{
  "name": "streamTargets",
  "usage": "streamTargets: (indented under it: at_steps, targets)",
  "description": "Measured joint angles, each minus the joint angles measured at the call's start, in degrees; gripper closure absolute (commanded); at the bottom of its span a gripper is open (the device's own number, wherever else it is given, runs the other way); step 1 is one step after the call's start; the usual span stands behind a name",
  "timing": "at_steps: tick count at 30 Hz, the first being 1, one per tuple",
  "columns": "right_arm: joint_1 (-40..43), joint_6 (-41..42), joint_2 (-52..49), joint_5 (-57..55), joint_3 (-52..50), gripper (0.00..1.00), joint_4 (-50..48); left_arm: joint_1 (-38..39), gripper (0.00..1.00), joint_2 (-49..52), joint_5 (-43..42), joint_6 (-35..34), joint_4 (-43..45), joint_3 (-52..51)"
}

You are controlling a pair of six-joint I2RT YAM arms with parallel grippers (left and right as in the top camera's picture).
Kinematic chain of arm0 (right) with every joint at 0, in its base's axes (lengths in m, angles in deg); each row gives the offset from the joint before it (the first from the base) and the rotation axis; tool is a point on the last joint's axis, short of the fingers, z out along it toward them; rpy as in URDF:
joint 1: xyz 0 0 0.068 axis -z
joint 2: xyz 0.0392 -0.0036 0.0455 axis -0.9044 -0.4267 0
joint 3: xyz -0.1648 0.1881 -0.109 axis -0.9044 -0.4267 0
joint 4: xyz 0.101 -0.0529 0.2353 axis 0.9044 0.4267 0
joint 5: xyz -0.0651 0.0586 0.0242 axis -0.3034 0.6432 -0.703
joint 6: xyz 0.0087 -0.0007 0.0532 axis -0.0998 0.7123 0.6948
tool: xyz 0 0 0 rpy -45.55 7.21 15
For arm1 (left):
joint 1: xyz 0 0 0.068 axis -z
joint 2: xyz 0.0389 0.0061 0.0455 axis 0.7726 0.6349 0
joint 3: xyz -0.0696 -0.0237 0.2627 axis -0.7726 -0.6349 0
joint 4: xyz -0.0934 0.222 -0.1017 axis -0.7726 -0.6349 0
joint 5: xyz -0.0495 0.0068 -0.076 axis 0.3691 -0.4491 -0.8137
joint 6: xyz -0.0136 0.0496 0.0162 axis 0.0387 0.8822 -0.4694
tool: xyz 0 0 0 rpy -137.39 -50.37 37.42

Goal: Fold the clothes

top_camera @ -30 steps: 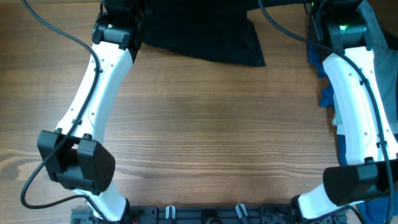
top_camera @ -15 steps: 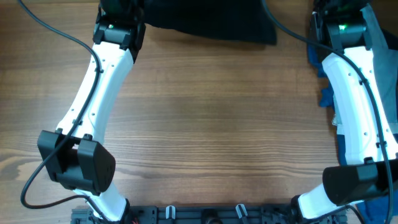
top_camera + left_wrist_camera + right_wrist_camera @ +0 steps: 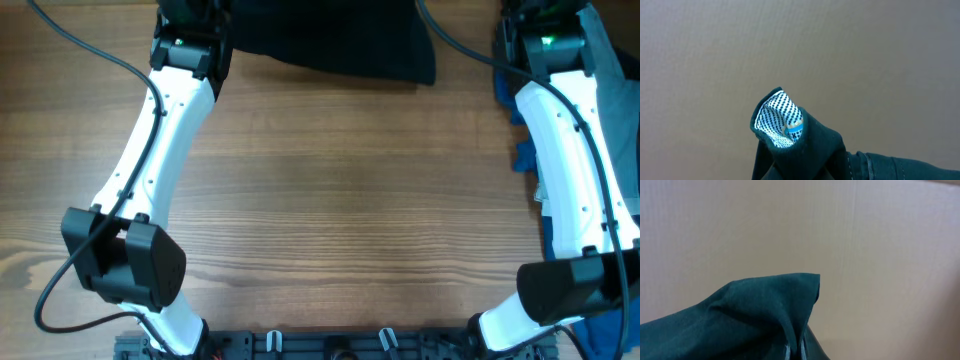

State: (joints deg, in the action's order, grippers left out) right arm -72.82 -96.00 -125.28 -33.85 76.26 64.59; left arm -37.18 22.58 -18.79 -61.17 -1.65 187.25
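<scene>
Overhead: clothes (image 3: 330,45) held up in the air above table; left tool (image 3: 197,10), right tool (image 3: 796,351) both clamped on black fabric; step, I judge: spreading out; next I must lay it flat.

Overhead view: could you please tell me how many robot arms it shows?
2. The left arm stretches up the left side, the right arm up the right side; none seems hidden.
</scene>
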Motion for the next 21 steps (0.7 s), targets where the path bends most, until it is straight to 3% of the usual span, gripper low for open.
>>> streamTargets:
  at_steps: [15,18,21]
  targets:
    - [0.1,-0.1,-2.1,3.7,0.0,0.96,0.4,-0.7,0.96,3.1,0.3,0.0,0.2,0.0]
    - [0.2,1.6,-2.1,4.7,0.6,0.96,7.3,-0.6,0.96,3.1,0.4,0.0,-2.5,0.0]
    - [0.4,5.4,-2.1,6.6,0.9,0.95,19.2,-0.1,0.96,3.1,0.7,-1.0,-12.6,0.4]
